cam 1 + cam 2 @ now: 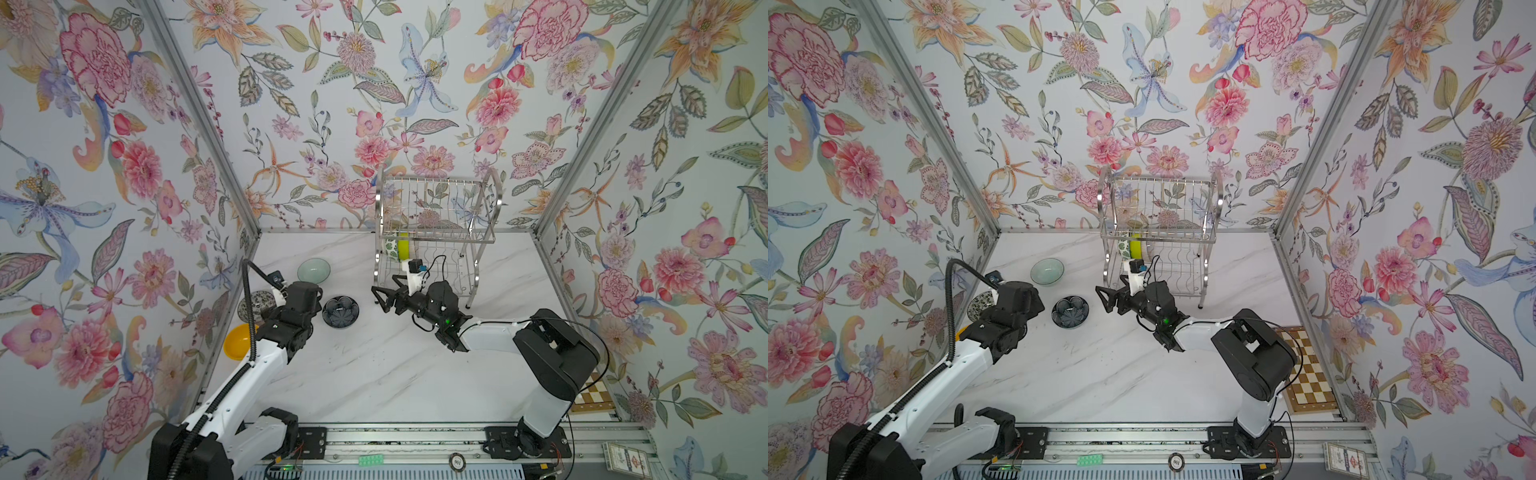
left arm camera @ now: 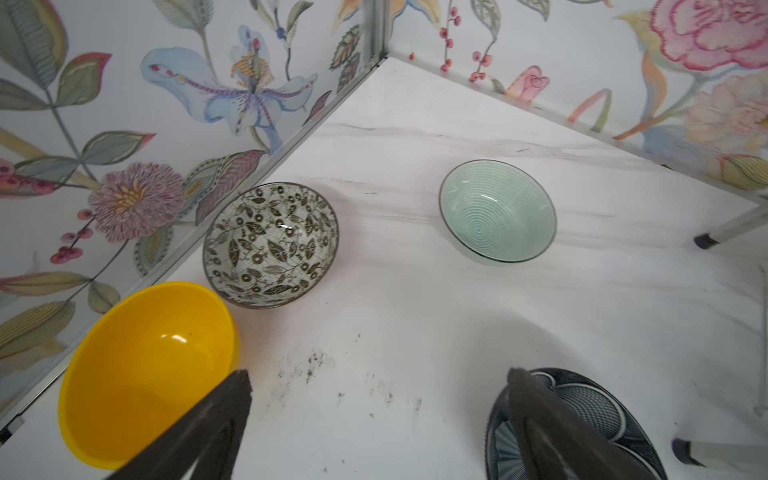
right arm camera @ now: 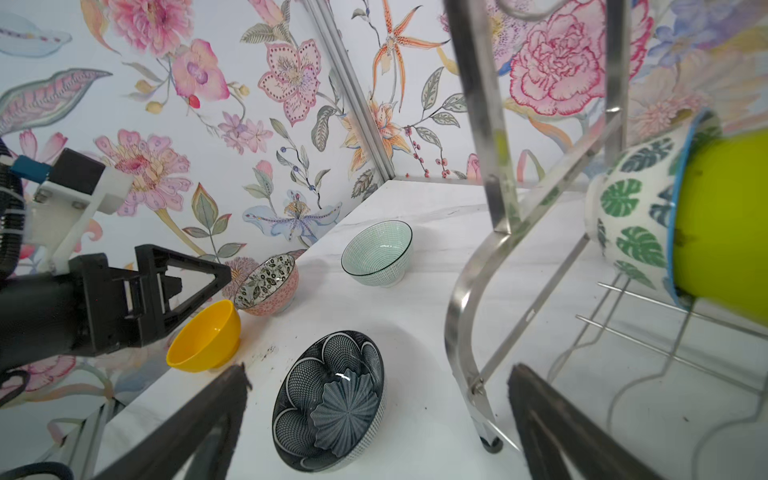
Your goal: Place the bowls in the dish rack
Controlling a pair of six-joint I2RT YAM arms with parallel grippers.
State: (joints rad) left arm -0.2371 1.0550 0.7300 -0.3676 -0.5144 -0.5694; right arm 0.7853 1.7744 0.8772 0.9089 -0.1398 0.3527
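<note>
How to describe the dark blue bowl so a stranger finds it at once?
Find the dish rack at the back of the marble table. Left of its front legs sits the dark navy bowl. Unlike the pale green bowl, speckled bowl and yellow bowl nearby, it shows a white-lined flower.

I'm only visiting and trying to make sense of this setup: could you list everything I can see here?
celadon bowl: one, pale green, table, left of the rack
leaf-patterned bowl: one, black-white, by the left wall
yellow bowl: one, orange-yellow, beside that one
flower bowl: one, dark navy, between the arms
monstera-print bowl: one, white-green, on edge, rack's lower tier
lime bowl: one, lime green, pressed against it
dish rack: one, silver wire, table's back
chessboard: one, brown-cream, right edge
table: one, white marble
left arm's fingers: two, black, open, empty
right arm's fingers: two, black, open, empty
</note>
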